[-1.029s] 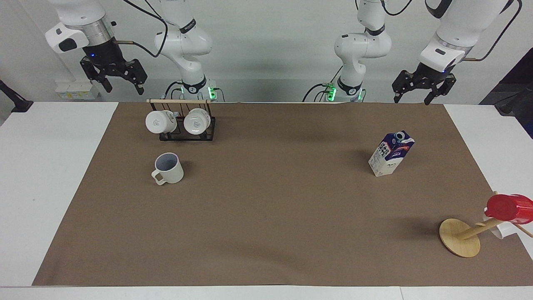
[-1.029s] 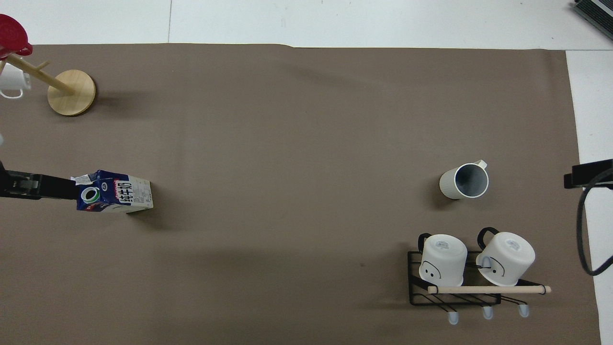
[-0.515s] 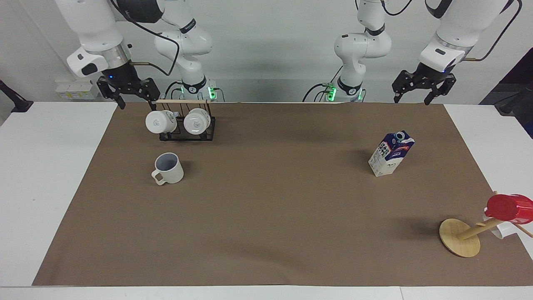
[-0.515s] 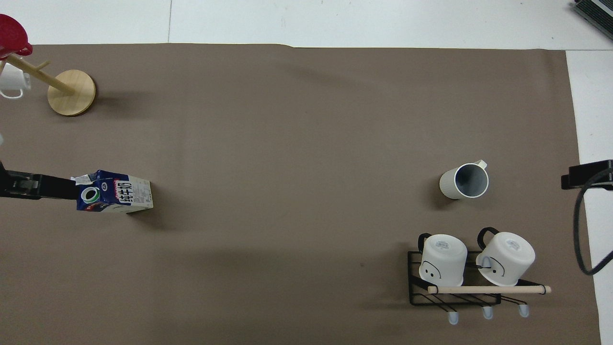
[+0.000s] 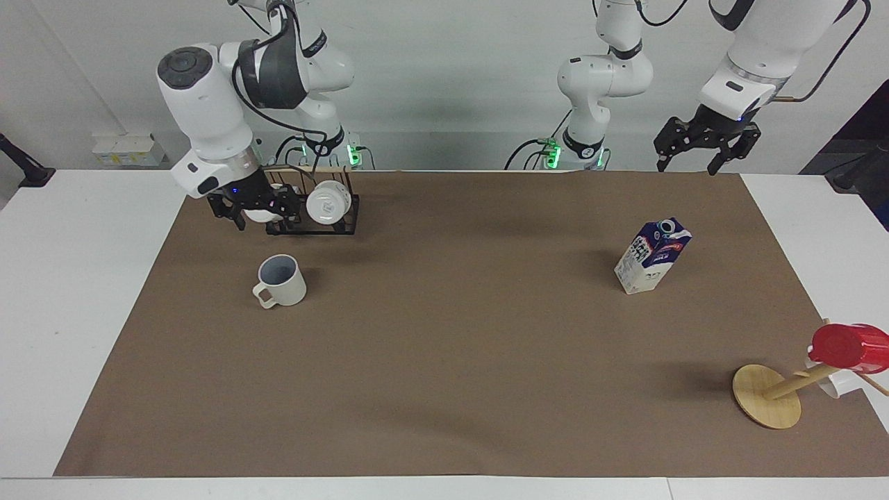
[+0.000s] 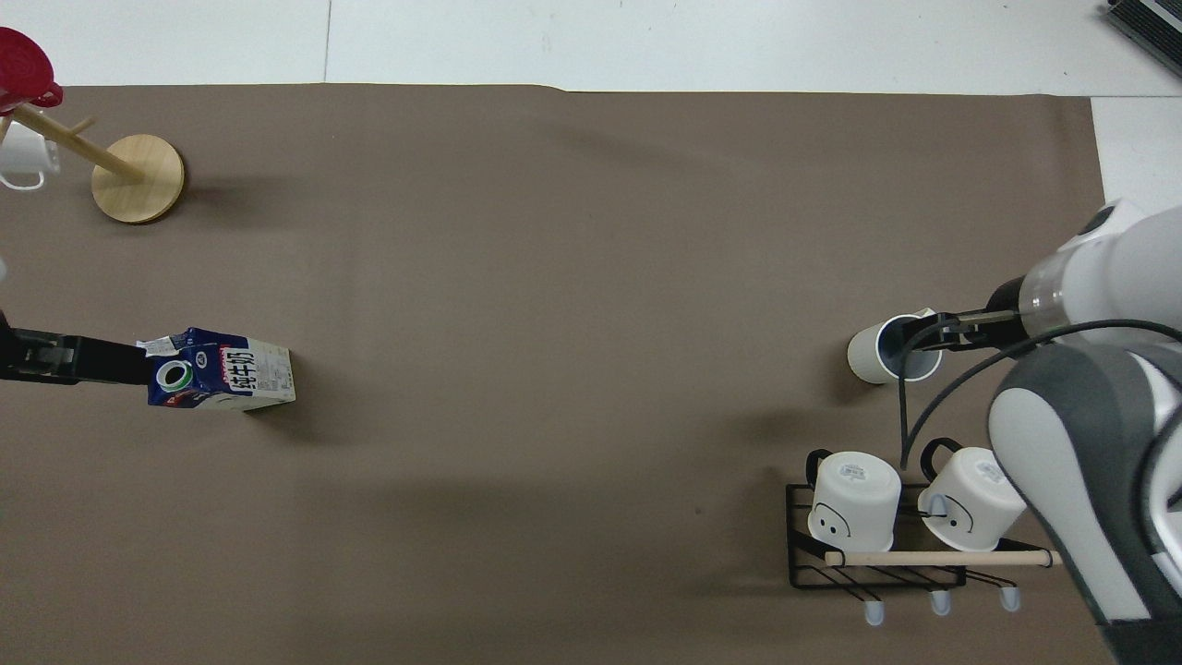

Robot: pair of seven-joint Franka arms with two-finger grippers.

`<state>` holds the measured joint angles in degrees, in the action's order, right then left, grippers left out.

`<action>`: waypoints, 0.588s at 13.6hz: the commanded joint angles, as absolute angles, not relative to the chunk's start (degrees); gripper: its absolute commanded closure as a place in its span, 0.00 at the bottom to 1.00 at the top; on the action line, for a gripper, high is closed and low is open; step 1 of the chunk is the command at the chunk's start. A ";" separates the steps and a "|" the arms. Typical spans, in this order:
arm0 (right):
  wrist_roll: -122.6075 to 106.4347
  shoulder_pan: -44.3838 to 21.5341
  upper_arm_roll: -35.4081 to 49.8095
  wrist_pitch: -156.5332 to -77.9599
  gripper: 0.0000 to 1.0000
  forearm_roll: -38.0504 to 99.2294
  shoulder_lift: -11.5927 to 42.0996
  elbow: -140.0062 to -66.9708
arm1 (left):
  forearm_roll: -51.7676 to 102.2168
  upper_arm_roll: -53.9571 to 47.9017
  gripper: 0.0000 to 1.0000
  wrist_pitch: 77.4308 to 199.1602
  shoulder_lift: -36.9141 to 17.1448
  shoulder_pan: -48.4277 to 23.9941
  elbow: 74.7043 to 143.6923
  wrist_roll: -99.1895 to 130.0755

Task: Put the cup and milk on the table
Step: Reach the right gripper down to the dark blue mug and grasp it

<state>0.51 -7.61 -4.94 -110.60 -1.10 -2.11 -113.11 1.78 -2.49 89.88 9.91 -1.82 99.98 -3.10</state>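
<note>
The cup (image 5: 280,281), a cream mug with a grey inside, stands upright on the brown sheet (image 5: 451,347) of the table (image 5: 90,278). It also shows in the overhead view (image 6: 891,351). The milk (image 5: 653,255) stands upright on the sheet toward the left arm's end; it shows in the overhead view too (image 6: 222,380). My right gripper (image 5: 262,212) is open and empty, in the air close to the rack and above the cup, touching neither. My left gripper (image 5: 698,149) is open and empty, and waits raised over the sheet by the milk.
A black wire rack (image 5: 312,222) with two glossy white mugs stands nearer to the robots than the cup. A wooden mug tree (image 5: 767,396) with a red cup (image 5: 851,346) stands at the left arm's end, farther from the robots than the milk.
My right arm has swung down from high over the table's corner to a low spot by the rack and the cup. The left arm, the cup and the milk have not moved.
</note>
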 commanded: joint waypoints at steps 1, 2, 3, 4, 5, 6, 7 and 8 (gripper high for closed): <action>-1.14 -8.52 -4.83 -118.01 0.00 -1.05 -1.67 -119.16 | 0.97 -2.90 0.00 88.77 9.76 -1.14 98.96 -2.72; -1.06 -8.79 -4.83 -120.13 0.00 -1.05 -1.50 -120.75 | 0.97 -2.90 0.00 88.77 9.76 -1.14 98.96 -2.72; -1.05 -8.79 -4.83 -121.45 0.00 -1.05 -1.41 -121.81 | 0.97 -2.90 0.00 88.68 9.76 -1.14 98.96 -2.72; -1.23 -8.79 -4.83 -122.07 0.00 -1.05 -0.88 -122.16 | 0.97 -2.90 0.00 88.77 9.76 -1.14 98.96 -2.72; -1.23 -8.79 -4.83 -122.52 0.00 -0.97 0.25 -122.25 | 0.97 -2.90 0.00 88.77 9.76 -1.06 98.96 -2.72; -1.40 -8.79 -4.83 -124.52 0.00 -1.05 1.57 -122.78 | 0.97 -2.90 0.00 89.12 9.76 -1.05 98.96 -2.72; -1.84 -8.79 -4.83 -126.98 0.00 -1.05 2.19 -123.83 | 0.97 -2.90 0.00 89.12 9.76 -1.05 98.96 -2.72; -2.11 -8.79 -4.83 -128.92 0.00 -1.05 2.72 -124.79 | 0.97 -2.90 0.00 88.42 9.76 -0.97 98.96 -2.81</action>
